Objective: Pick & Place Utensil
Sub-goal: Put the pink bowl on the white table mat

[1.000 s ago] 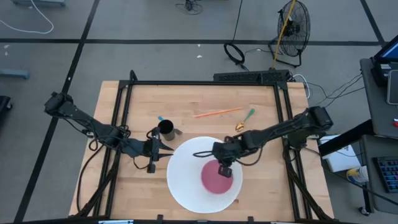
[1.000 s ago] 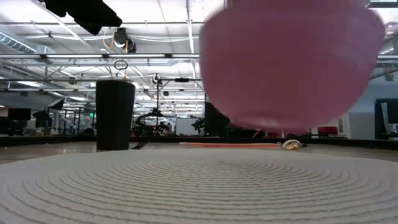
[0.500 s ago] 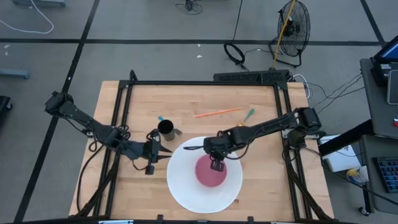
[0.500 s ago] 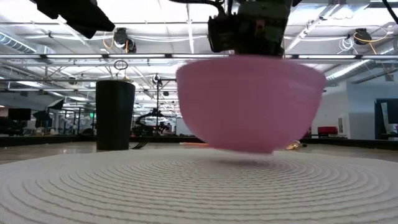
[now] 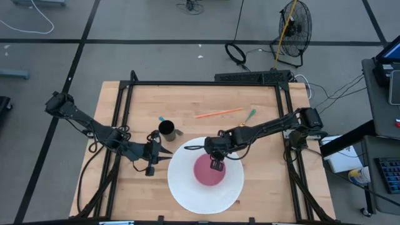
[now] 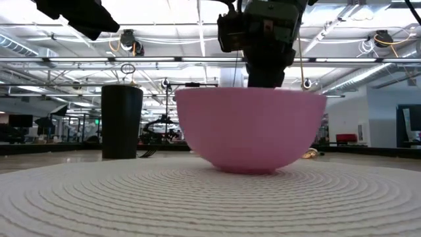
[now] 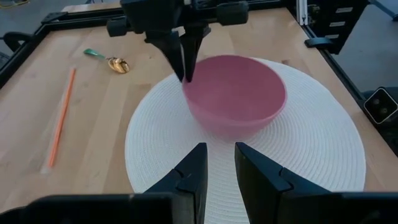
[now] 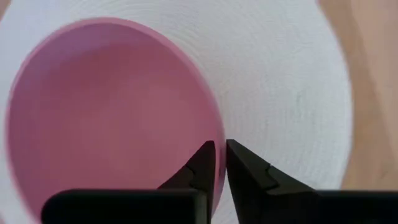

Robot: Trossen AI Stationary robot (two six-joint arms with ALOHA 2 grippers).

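Now releasing: pink bowl point(image 6: 250, 131) sits flat at centre of white placemat point(image 5: 234, 187). Best to spread fingers fully, lift straight up, avoid dragging rim. Right end effector point(image 8: 219, 163) nearly closed, straddling bowl rim, grip loosening. Left end effector point(image 7: 221, 163) slightly parted, empty, beside placemat.

Green-handled gold spoon point(image 5: 245, 122) flat on wood table point(image 5: 187, 100), right of orange straw point(image 5: 218, 113).

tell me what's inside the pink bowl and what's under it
Nothing lies inside the pink bowl; only the right gripper straddles its rim. It sits on the round white placemat, whose centre the bowl hides.
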